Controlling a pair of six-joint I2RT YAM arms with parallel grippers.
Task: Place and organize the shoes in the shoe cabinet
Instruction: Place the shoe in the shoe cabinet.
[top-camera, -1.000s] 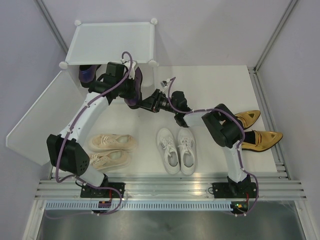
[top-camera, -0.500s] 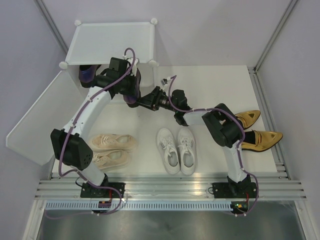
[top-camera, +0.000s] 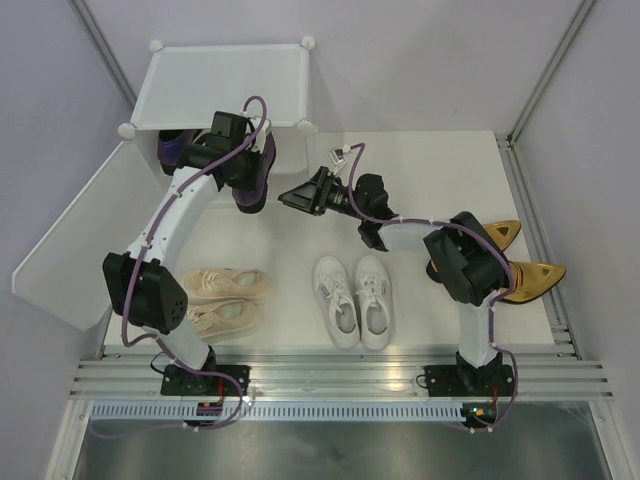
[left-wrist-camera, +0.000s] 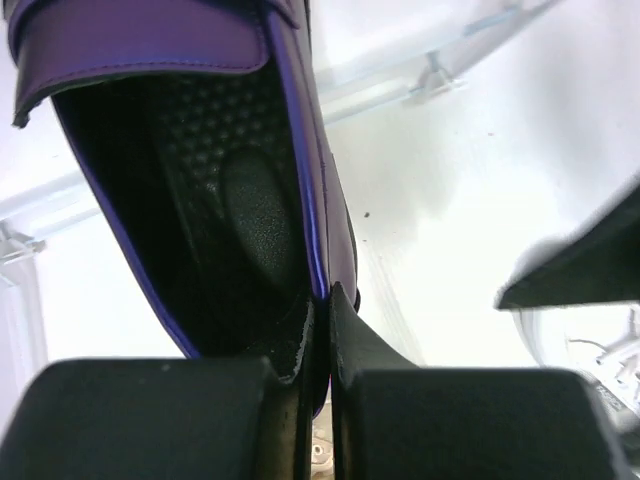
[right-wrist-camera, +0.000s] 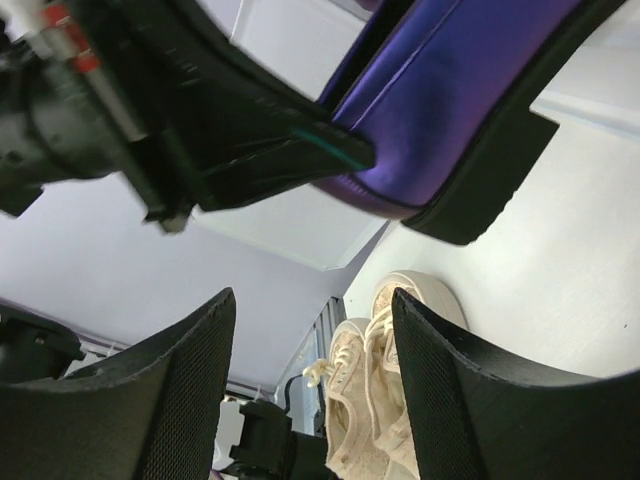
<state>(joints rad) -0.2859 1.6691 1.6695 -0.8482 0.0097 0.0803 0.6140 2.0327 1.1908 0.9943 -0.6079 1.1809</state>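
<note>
Left gripper (top-camera: 248, 190) holds a purple loafer (top-camera: 266, 155) at the shoe cabinet (top-camera: 220, 85).

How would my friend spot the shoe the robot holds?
Find the white cabinet at the back left. Right in front, the left hand pinches a shiny purple shoe. Only this one is held; the beige shoes, white shoes and gold shoes lie loose.
</note>
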